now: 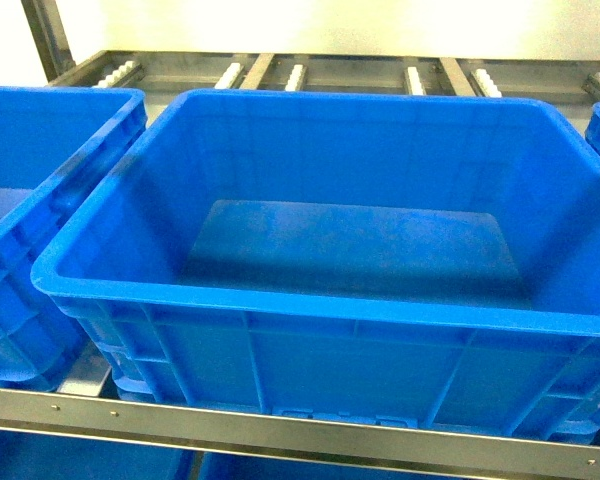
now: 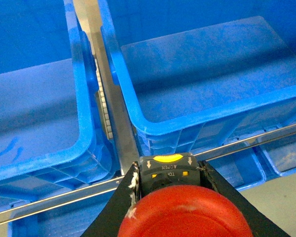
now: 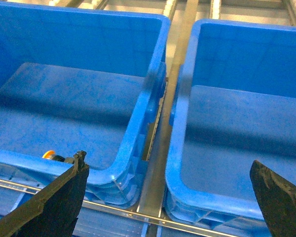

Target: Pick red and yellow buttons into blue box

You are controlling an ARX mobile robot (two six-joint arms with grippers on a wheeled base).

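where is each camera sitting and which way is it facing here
Head: high on the robot, slanting down into the empty blue box; no arm shows.
Left wrist: looks forward-down past the left gripper, shut on the red button, toward the crates.
Right wrist: looks forward-down between the open right gripper's fingers at two crates and the metal rail between.
Shared: all show blue crates on the rack.
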